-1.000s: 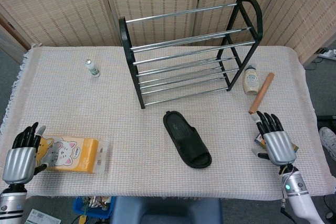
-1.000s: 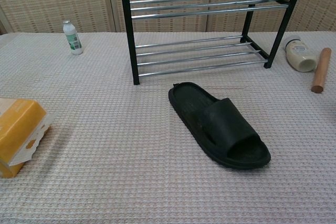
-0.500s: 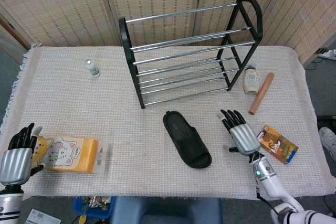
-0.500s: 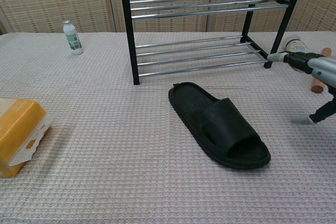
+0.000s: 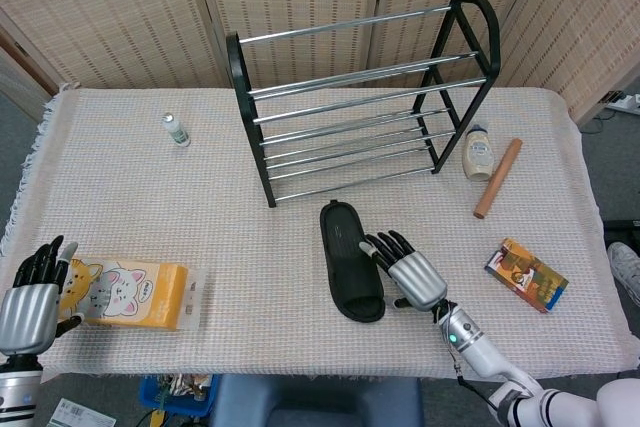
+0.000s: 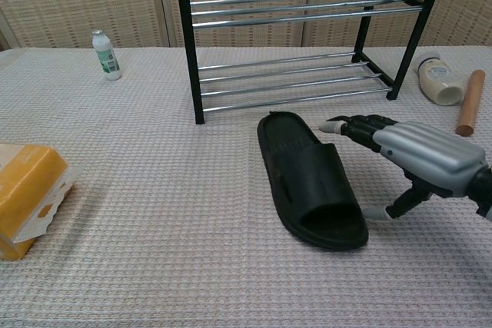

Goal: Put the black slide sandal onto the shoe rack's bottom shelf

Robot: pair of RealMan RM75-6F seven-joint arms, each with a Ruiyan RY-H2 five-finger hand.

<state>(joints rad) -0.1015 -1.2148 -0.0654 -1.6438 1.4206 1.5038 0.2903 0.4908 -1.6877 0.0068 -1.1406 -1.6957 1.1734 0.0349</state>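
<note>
The right hand [image 5: 412, 274] reaches with spread fingers [image 6: 355, 124] beside the strap of the black slide sandal [image 6: 310, 182], grasping nothing; contact is unclear. The sandal lies flat on the table [image 5: 250, 247], on a pale woven cloth, just before the shoe rack [image 5: 360, 97], with woven screens behind. Only the head view shows the left hand [image 5: 30, 302], fingers extended and empty, by the yellow tissue pack [image 5: 135, 295], and a colourful box [image 5: 525, 274].
</note>
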